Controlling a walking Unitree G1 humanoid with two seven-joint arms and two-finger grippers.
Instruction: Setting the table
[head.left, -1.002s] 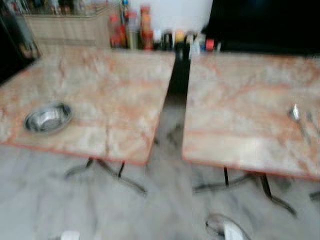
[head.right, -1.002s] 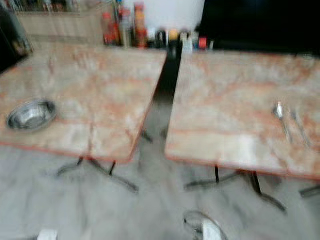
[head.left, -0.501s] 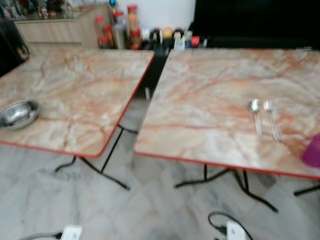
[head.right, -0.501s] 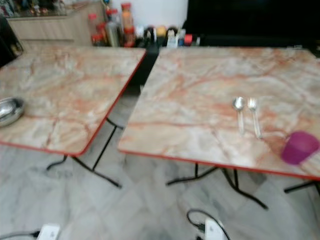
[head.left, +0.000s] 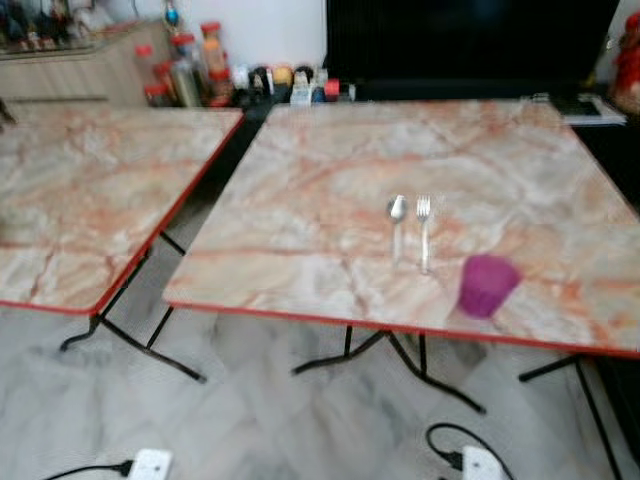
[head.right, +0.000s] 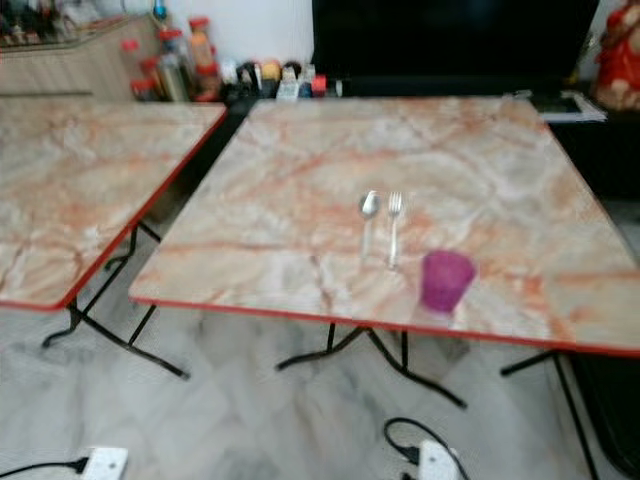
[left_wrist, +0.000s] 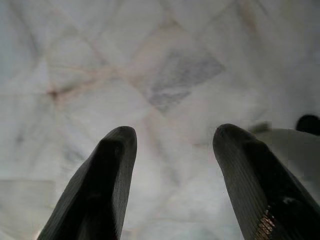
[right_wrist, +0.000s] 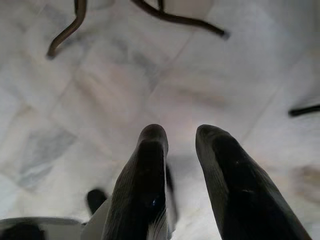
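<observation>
A marble-patterned table (head.left: 300, 200) with a red edge stands before me. On it lie a metal spoon (head.left: 397, 215) and a fork (head.left: 423, 228) side by side, handles toward me. A purple cup (head.left: 486, 285) stands upright just right of them, near the table's front edge. My left gripper (left_wrist: 172, 145) hangs over the pale marble floor, open and holding nothing. My right gripper (right_wrist: 181, 137) also hangs over the floor near black table legs (right_wrist: 175, 17), its fingers a little apart with nothing between them.
A second marble table (head.left: 80, 200) stands to the left, across a narrow gap. Bottles and jars (head.left: 185, 75) line the back wall beside a large black screen (head.left: 470, 45). Two white power strips (head.left: 150, 463) (head.left: 480, 463) with cables lie on the floor in front.
The camera has swung to the right: the steel bowl on the left table has left the view, and the spoon, fork and purple cup now sit near the middle.
</observation>
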